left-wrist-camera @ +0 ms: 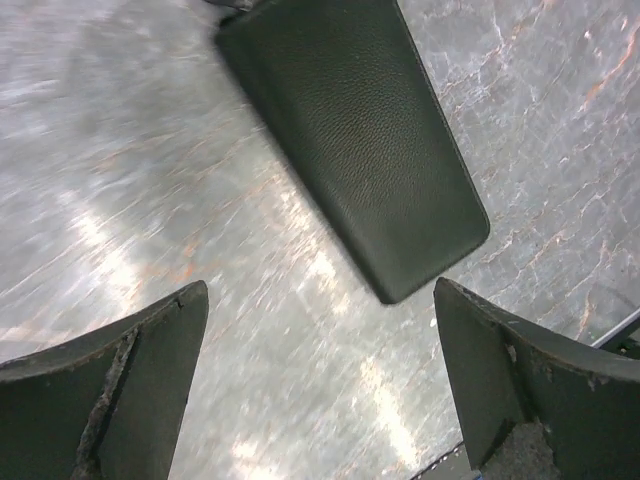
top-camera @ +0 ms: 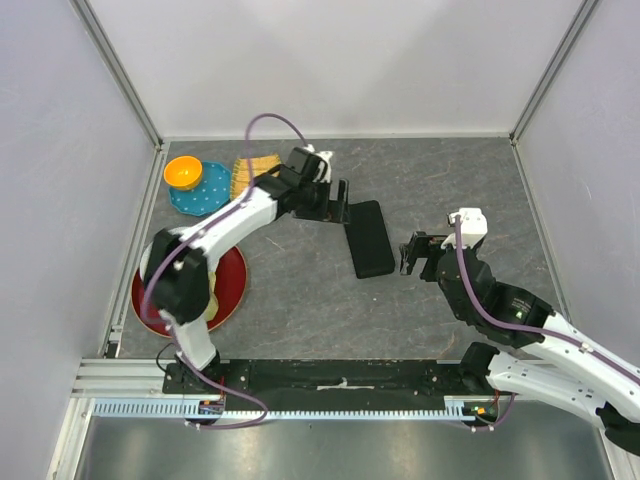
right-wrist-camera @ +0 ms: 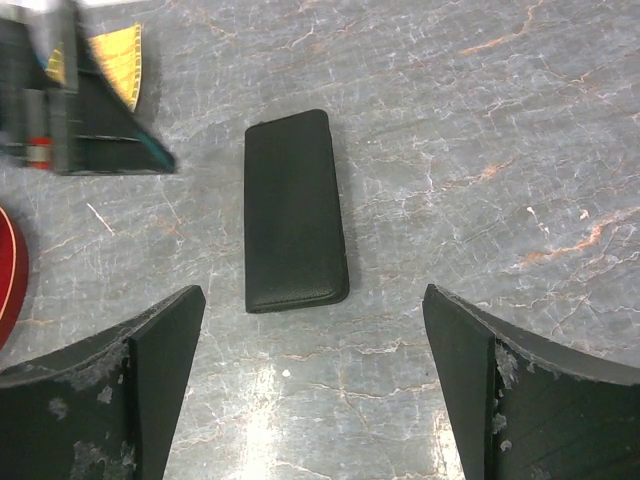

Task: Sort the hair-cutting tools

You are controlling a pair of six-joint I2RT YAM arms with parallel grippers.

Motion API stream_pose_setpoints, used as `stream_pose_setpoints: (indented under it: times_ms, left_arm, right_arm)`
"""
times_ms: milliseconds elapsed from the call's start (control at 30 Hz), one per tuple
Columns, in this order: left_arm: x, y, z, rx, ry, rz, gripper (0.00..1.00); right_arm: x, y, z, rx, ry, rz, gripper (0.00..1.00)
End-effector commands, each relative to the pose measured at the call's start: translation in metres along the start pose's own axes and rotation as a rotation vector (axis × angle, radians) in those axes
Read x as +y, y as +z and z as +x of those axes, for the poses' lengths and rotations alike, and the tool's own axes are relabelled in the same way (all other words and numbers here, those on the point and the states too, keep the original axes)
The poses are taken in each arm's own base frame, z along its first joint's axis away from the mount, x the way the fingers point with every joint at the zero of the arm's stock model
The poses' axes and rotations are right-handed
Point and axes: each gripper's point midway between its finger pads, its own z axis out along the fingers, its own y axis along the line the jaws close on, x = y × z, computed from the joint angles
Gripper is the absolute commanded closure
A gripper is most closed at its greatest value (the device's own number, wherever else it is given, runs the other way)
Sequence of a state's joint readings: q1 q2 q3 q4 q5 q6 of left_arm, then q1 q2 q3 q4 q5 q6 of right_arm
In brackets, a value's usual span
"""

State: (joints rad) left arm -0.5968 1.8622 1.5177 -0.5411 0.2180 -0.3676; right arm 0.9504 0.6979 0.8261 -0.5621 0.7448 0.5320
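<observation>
The left gripper (top-camera: 340,203) and right gripper (top-camera: 409,254) gape wide, holding nothing, flanking the black case (top-camera: 368,238); grey table (top-camera: 300,300) shows along its edges.

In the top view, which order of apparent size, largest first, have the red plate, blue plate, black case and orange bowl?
1. red plate, partly hidden by the left arm
2. blue plate and black case, too alike to rank
3. orange bowl

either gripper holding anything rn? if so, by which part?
Nothing is held. The left gripper and right gripper are both open and empty. The black case lies flat, in neither grip.
</observation>
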Motion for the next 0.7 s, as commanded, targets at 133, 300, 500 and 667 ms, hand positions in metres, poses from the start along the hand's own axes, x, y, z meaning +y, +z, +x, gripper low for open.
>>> stream_pose_setpoints:
  times_ms: [133,300,500,667]
  left_arm:
    - [0.002,-0.156,-0.021,-0.385,0.009,-0.122,0.0]
    - [-0.003,-0.229,0.004,-0.503,0.009,-0.083,0.0]
    - [-0.007,-0.268,0.03,-0.532,0.058,-0.05,0.0]
    - [0.014,-0.275,0.038,-0.556,0.084,-0.147,0.0]
  right_arm:
    - [-0.014,-0.013,-0.036,-0.096,0.079,0.06,0.02]
    - [-0.018,-0.019,-0.055,-0.126,0.056,0.086,0.02]
    - [-0.026,-0.026,-0.077,-0.166,0.036,0.136,0.02]
    - [-0.028,-0.038,-0.094,-0.201,0.073,0.11,0.02]
